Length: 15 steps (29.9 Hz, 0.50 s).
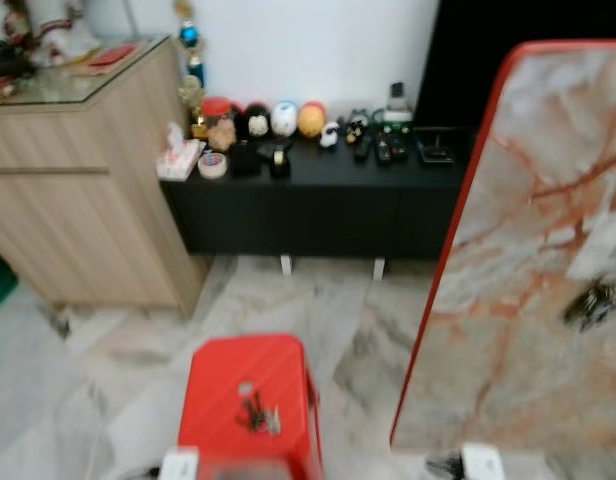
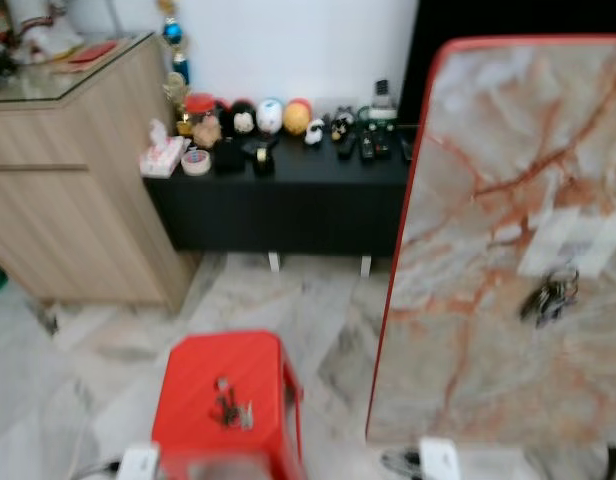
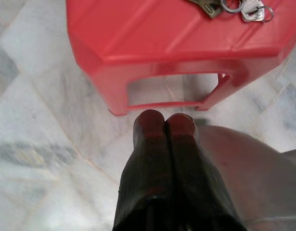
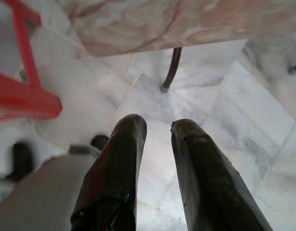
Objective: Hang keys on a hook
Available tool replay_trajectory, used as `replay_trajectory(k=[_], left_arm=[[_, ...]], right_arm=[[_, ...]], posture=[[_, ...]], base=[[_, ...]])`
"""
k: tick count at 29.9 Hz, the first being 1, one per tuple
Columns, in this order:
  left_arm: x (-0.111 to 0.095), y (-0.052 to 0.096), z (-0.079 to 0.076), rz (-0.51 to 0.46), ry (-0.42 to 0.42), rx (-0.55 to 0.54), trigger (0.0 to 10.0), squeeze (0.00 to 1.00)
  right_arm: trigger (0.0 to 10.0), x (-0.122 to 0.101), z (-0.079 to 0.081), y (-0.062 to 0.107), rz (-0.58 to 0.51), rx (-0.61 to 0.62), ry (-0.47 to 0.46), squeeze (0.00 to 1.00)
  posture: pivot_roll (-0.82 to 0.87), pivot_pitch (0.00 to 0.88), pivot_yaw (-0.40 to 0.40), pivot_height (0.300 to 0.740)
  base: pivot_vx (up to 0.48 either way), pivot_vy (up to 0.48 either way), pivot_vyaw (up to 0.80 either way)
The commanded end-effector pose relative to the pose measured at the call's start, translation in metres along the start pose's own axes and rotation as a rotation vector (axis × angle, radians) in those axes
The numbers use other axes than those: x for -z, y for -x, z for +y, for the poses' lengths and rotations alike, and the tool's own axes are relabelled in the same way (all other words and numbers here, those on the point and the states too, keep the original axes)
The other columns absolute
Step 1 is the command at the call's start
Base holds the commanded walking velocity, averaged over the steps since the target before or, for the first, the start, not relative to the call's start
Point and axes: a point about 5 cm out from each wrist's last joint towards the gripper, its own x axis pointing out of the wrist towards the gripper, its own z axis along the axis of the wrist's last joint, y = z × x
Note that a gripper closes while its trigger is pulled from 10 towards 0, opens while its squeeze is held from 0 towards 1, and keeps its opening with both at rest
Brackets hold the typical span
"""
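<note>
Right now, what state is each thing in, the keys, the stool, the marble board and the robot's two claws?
Keys on stool: lying loose, not yet hung.
Red stool: upright on the floor.
Marble board: standing up, red-edged.
Keys on board: hanging on the board.
Left gripper: shut, empty, low beside the stool.
Right gripper: open, empty, above the floor.

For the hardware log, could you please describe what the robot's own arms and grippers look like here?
Each gripper has two long black fingers with rounded tips and a slightly glossy surface: the left gripper and the right gripper. Behind the left gripper's fingers lies a smooth, curved silver-grey casing; a similar grey casing sits beside the right one. No markings can be made out.
</note>
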Motion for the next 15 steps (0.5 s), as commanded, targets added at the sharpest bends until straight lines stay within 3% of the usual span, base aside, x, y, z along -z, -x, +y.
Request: replay_trajectory(k=[1,15], left_arm=[[0.0017,0.0013,0.0084,0.019,-0.017,-0.021,10.0,0.0],[0.0058,0.0022,0.0085,0.036,-0.01,-0.026,10.0,0.0]], right_arm=[[10.0,-0.0076,0.0125,-0.0013,-0.022,-0.03,-0.004,0.0],[10.0,-0.0088,0.0134,-0.0014,-0.029,-0.033,-0.01,0.0]], posture=[[0.01,0.0,-0.004,0.74],[0.01,0.0,-0.007,0.74]], base=[[0.0,0.476,0.0],[0.0,0.476,0.0]])
